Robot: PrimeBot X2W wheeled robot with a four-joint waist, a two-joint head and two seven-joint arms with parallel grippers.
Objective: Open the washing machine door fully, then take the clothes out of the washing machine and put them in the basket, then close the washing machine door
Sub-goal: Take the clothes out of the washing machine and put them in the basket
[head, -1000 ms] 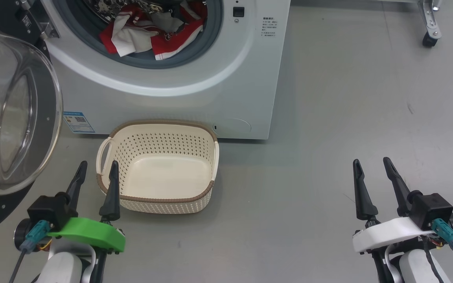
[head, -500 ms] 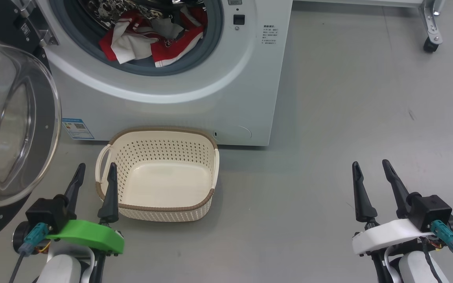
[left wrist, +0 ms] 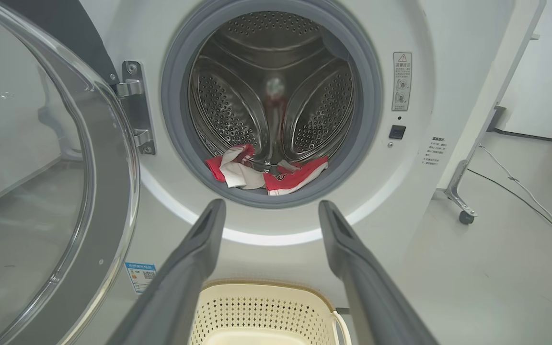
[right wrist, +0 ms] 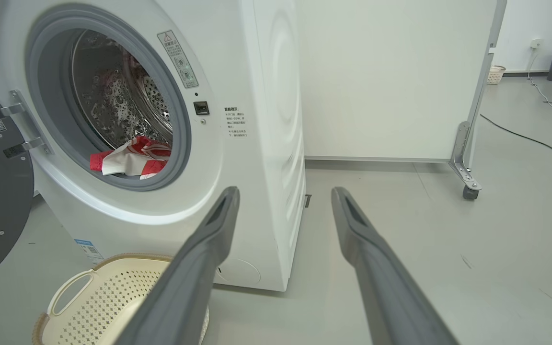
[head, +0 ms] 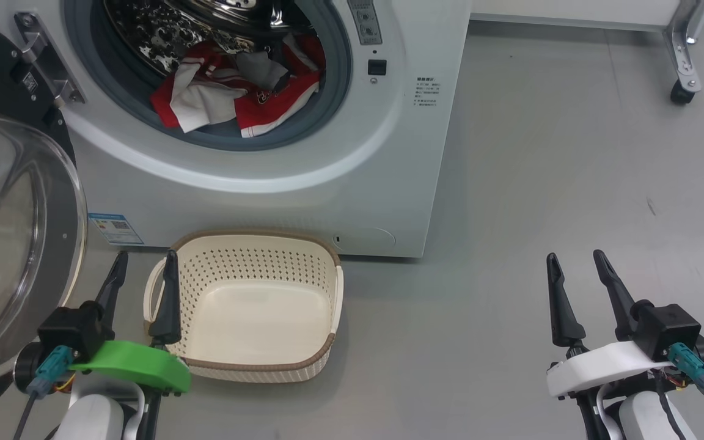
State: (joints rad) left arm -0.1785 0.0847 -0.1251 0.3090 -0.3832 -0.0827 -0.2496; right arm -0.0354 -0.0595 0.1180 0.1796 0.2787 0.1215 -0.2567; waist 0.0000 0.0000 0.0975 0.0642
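Since the washing machine [head: 388, 153] stands on the grey floor [head: 541, 183] with its round mouth uncovered, the opening step looks done, and the work in hand is, I judge, the first reach for laundry. The washing machine door [head: 16, 244] hangs swung out on the robot's left, glass bowl bulging toward the head camera. Whether it sits at the limit of its hinge I cannot tell. Just in front of the machine's base, below the mouth, sits the basket [head: 254, 269], empty. The clothes [head: 236, 101], red with white trim plus some white fabric, lie heaped at the bottom front of the drum [left wrist: 276, 86], one red edge draped toward the grey rubber ring [left wrist: 367, 96].

The left gripper [head: 146, 256] is held level well above the basket, still back from the machine, its fingers spread and holding nothing. The right gripper [head: 575, 255] is well apart over bare floor, fingers likewise spread and empty.

To reach well, the chosen arm should rise first, then enter the mouth straight on, the left one keeping clear of the glass bowl. Aim for the red edge nearest the ring and pinch a thick fold, not a single layer. Lift it over the ring's lip before drawing back, or the cloth may snag. With the basket under the mouth, a short lowering should suffice.
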